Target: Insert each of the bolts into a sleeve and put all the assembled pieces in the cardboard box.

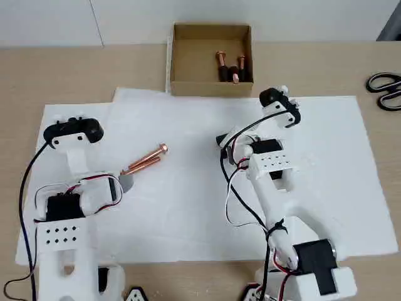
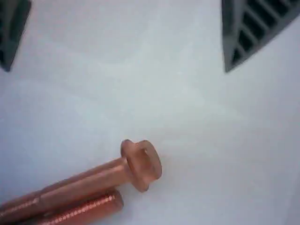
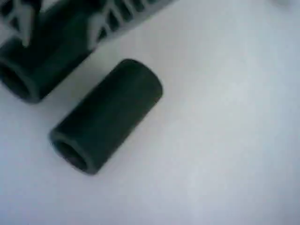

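Black cylindrical plastic sleeve (image 3: pixel 108 117) lies on its side on the white foam sheet (image 1: pixel 188 213), close under the right wrist camera, with one open end visible. A second black sleeve (image 3: pixel 28 70) lies just beside it, roughly parallel and partly covered by the ribbed underside of the right claw (image 1: pixel 222 141). Whether that claw is apart or together cannot be told. In the high view, the right arm's links and black cables cross above this part of the sheet.

Two copper-coloured metal bolts (image 1: pixel 147 160) lie side by side, touching, on the left half of the sheet. The left claw (image 2: pixel 117 65) stands apart, just beside one bolt's threaded end and the other's head and gripping nothing.

Beyond the sheet's far edge, a brown cardboard box (image 1: pixel 212 26) stands on the wooden counter (image 1: pixel 62 69). It contains the assembled bolt-and-sleeve pieces (image 1: pixel 229 68). Black-handled scissors (image 1: pixel 383 89) lie at the counter's right edge, well apart from both arms.
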{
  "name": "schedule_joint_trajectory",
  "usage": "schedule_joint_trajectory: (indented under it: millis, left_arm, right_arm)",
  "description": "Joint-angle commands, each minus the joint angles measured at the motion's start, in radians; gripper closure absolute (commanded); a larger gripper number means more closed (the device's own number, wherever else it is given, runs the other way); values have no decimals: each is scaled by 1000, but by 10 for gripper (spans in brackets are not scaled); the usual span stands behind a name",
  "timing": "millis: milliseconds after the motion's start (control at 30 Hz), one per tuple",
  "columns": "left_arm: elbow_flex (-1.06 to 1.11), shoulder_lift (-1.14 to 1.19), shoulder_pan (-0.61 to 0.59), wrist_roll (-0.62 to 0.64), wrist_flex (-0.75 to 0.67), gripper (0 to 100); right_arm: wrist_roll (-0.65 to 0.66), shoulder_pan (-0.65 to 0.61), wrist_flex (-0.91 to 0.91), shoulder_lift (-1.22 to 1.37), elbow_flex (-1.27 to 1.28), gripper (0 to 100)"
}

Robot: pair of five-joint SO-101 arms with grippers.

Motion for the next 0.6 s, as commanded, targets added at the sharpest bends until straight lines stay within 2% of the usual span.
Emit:
schedule_joint_trajectory:
  millis: [0, 167, 567]
  left_arm:
    - [-2, -14, -2, -6, -17, 727]
    - [-2, -14, -2, -6, -15, 727]
    - [-2, -14, -2, -6, -17, 727]
  right_arm:
    - [-2, -25, -13, 16, -9, 927]
    - [-2, -38, -19, 81, -28, 849]
    - [-2, -31, -62, 111, -63, 863]
